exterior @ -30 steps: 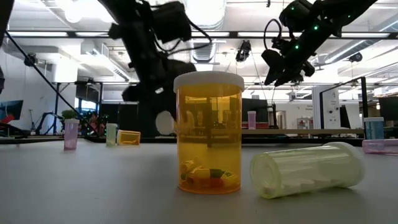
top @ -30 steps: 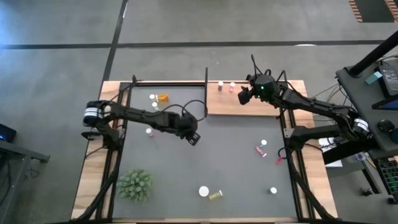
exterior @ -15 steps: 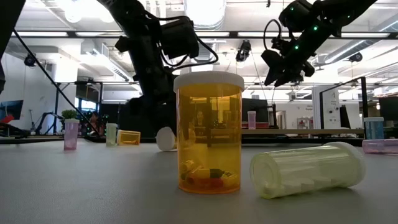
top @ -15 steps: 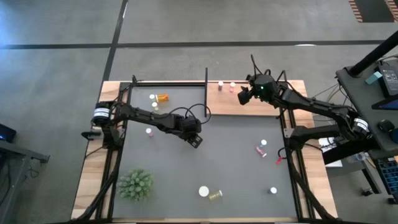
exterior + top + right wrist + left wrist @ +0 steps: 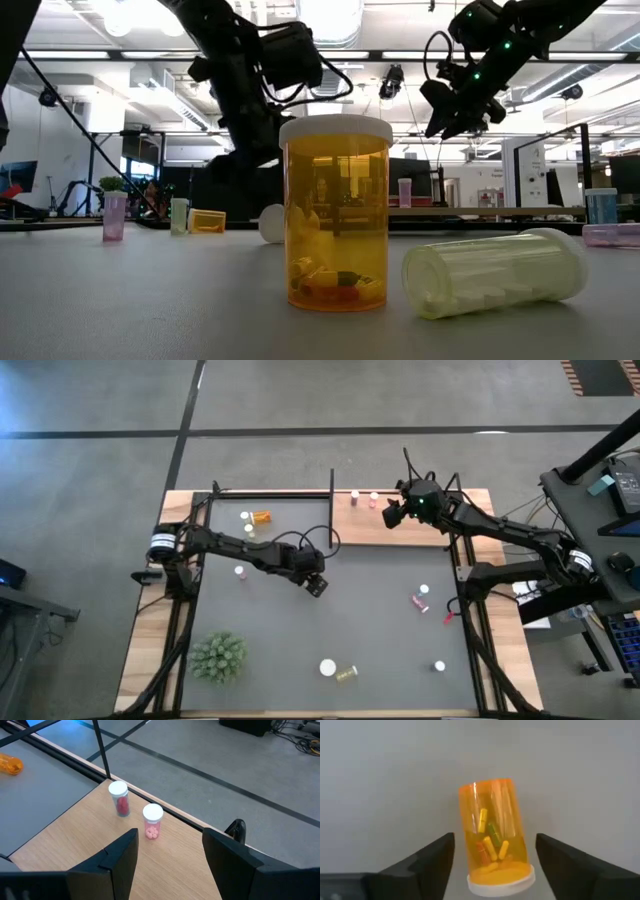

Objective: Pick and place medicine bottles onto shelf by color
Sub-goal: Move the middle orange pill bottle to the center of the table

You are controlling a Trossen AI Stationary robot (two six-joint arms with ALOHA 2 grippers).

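Observation:
An orange medicine bottle [image 5: 494,840] with a white cap lies on its side on the dark mat, cap toward the wrist camera. My left gripper [image 5: 314,584] hangs over it at the mat's middle, pointing steeply down. It is open, one finger on either side of the bottle [image 5: 495,837] and a small gap at each. The gripper hides this bottle in the high view. On the shelf [image 5: 400,532] at the far side stand a red bottle [image 5: 119,798] and a pink bottle [image 5: 152,821]. My right gripper [image 5: 393,515] hovers open above the shelf, just right of them.
Other bottles are scattered on the mat: an orange one lying at the far left [image 5: 262,516], white-capped ones [image 5: 240,571], a pink one at the right [image 5: 420,600], an upright orange one [image 5: 335,215] and a lying yellow-green one [image 5: 495,272] near the front edge. A spiky plant [image 5: 217,657] stands front left.
My left gripper has come down toward the mat and a little toward the table's right edge with the orange bottle. The bottle's white cap, clear of the mat a second ago, is now down on it. My right arm has kept still.

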